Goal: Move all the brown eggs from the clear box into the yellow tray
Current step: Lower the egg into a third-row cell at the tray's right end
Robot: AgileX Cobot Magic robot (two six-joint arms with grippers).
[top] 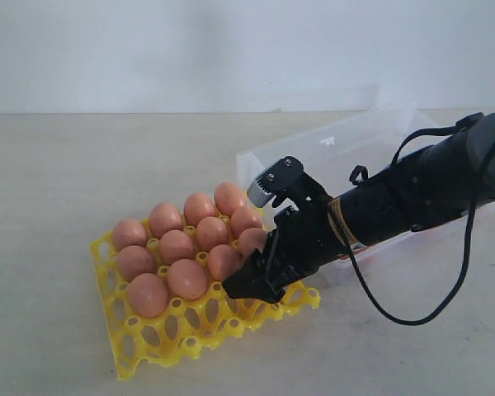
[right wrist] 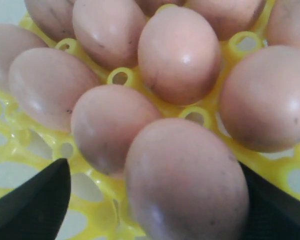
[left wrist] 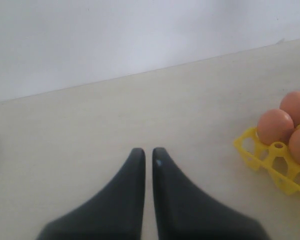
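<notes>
The yellow tray (top: 148, 346) lies at the left of the table with several brown eggs (top: 187, 278) seated in its far cups. My right gripper (top: 252, 285) is low over the tray's near right part. In the right wrist view one brown egg (right wrist: 187, 185) sits between the fingers of the right gripper (right wrist: 155, 172), close against one finger and a clear gap from the other, over a tray (right wrist: 90, 185) cup. The jaws are open. The clear box (top: 355, 140) stands behind the right arm; only slivers of eggs show in its visible part. My left gripper (left wrist: 148, 152) is shut on nothing, over bare table.
The tray's corner (left wrist: 250, 150) with eggs (left wrist: 275, 126) shows beside the left gripper. The near cups of the tray are open lattice. A black cable (top: 396, 318) loops from the right arm over the table. A white wall stands behind.
</notes>
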